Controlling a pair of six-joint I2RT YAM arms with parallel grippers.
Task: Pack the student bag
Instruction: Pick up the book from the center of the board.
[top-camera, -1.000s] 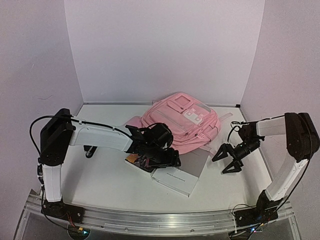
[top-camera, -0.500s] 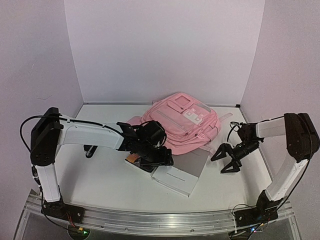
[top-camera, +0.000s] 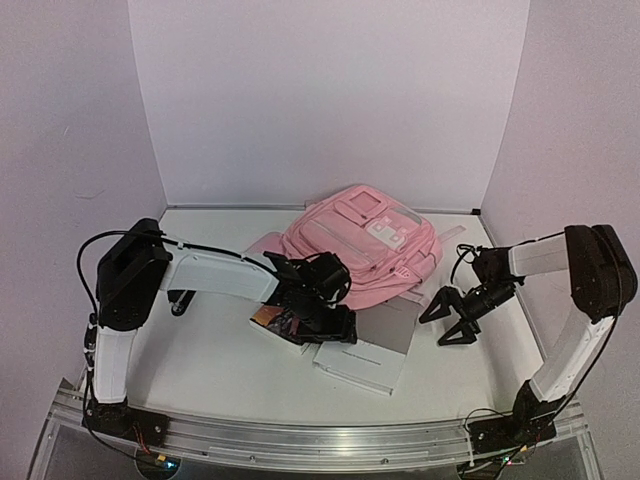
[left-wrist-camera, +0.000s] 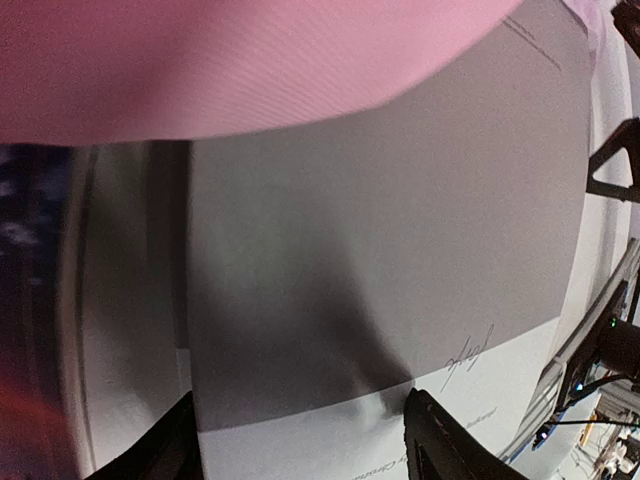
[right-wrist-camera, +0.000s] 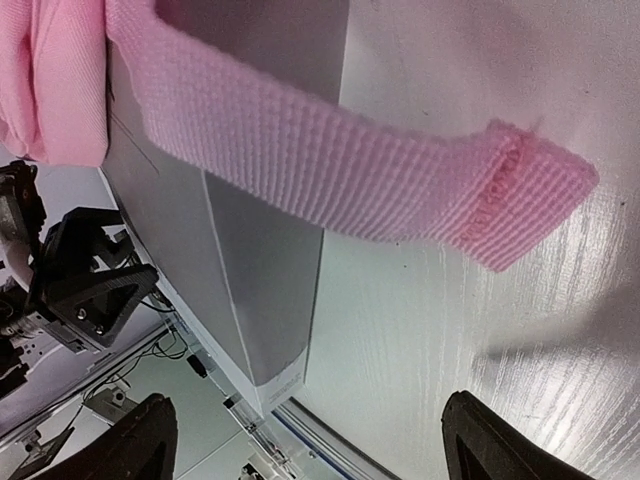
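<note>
The student bag (top-camera: 362, 245) is a pink backpack lying flat at the back middle of the table. Its pink fabric (left-wrist-camera: 250, 60) fills the top of the left wrist view. A grey and white book (top-camera: 365, 345) lies at its near edge, beside a colourful book (top-camera: 268, 320). My left gripper (top-camera: 322, 318) is low over the grey book (left-wrist-camera: 380, 230), jaws open, with only the flat cover between the fingertips (left-wrist-camera: 452, 440). My right gripper (top-camera: 450, 318) stands open over bare table, right of the book (right-wrist-camera: 235, 240), below a pink strap (right-wrist-camera: 340, 165).
A small black object (top-camera: 180, 300) lies on the table at the left, behind the left arm. White walls close the table on the left, back and right. A metal rail (top-camera: 320, 435) runs along the near edge.
The left arm has swung its elbow right, and its gripper stays on the grey book. The book has turned a little, squarer to the table edge. The right gripper has edged left.
</note>
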